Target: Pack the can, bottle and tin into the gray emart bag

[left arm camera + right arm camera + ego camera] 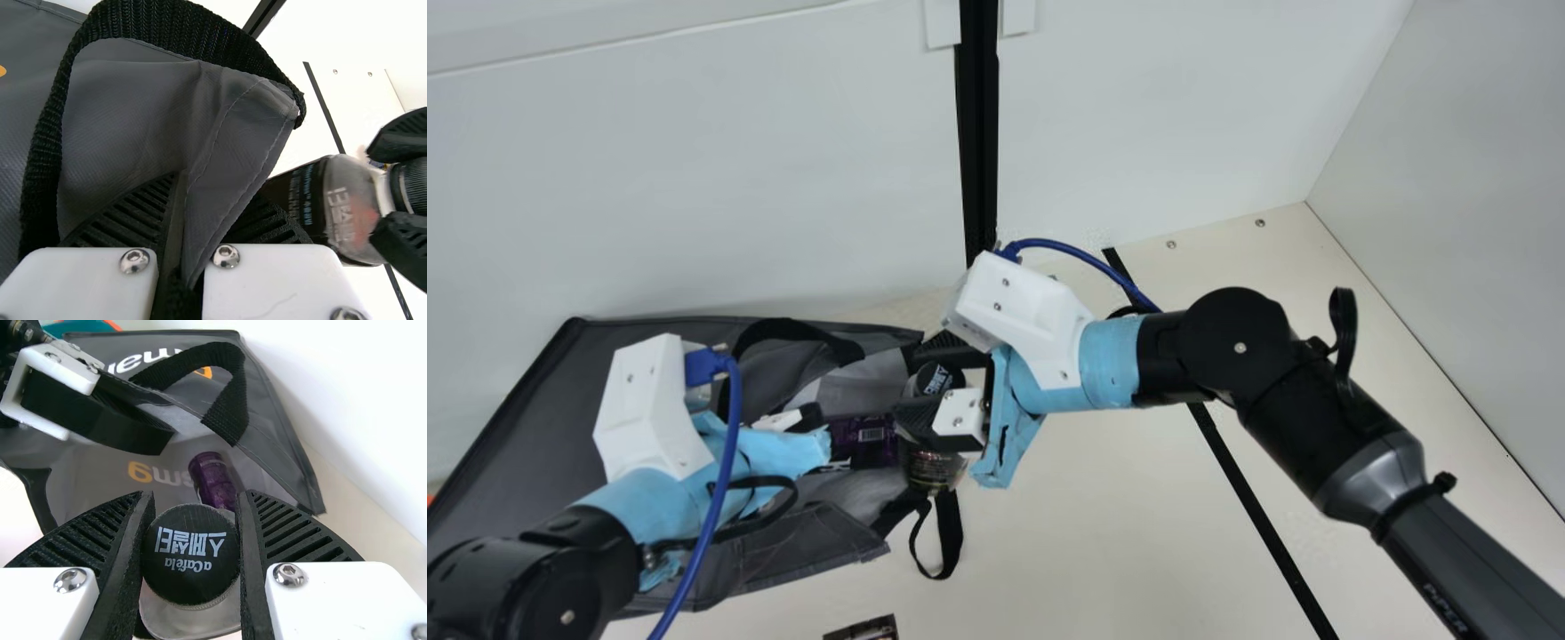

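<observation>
Lying toward 8 o'clock in the main view, the gray bag spreads across the table, with a black strap looping over its 12 o'clock side. The left gripper, near the bag's middle, has its fingers pinched nearly together on a fold of the gray cloth; the left wrist view shows the fold standing up between them. Next comes the can, purple, in the bag at about 4 o'clock from that gripper. Well below it, toward 7 o'clock from the view's middle, a dark printed item is cut off by the edge, and I cannot tell whether it is the tin. Farther right, at the bag's 3 o'clock end, is the bottle, its black cap toward 12 o'clock. The right gripper has it by the cap end, its fingers parted only by that width and pressed against either side. A loose black loop hangs at 6 o'clock from the bottle.
</observation>
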You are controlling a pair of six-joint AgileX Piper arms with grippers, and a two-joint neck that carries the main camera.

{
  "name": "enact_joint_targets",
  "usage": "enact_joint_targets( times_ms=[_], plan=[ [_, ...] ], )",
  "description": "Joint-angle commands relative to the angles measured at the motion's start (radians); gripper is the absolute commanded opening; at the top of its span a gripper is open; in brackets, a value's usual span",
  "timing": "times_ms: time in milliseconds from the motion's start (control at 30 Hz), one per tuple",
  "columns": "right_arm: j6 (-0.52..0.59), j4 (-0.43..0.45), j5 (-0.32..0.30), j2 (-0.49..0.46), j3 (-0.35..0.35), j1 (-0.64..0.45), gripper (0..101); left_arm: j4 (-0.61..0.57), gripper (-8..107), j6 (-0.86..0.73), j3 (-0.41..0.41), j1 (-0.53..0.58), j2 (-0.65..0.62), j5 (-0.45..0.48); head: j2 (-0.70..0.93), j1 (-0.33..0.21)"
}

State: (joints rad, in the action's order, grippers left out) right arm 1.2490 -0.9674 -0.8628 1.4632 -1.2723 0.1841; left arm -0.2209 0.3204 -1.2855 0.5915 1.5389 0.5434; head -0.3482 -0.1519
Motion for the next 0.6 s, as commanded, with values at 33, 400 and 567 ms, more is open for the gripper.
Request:
enact_joint_targets(
  times_ms=[33,400,567],
  plan=[
    [0.027,-0.039,0.01,0.01,0.005,0.009,0,0.0,10,0.0,0.0,0.0,0.0,0.0,-0.001,-0.023],
    [0.107,-0.152,0.062,0.07,0.003,0.045,0,0.0,10,0.0,0.0,0.0,0.0,0.0,-0.001,-0.023],
    [0.146,-0.212,0.079,0.099,-0.001,0.059,0,0.0,10,0.0,0.0,0.0,0.0,0.0,-0.001,-0.023]
  ],
)
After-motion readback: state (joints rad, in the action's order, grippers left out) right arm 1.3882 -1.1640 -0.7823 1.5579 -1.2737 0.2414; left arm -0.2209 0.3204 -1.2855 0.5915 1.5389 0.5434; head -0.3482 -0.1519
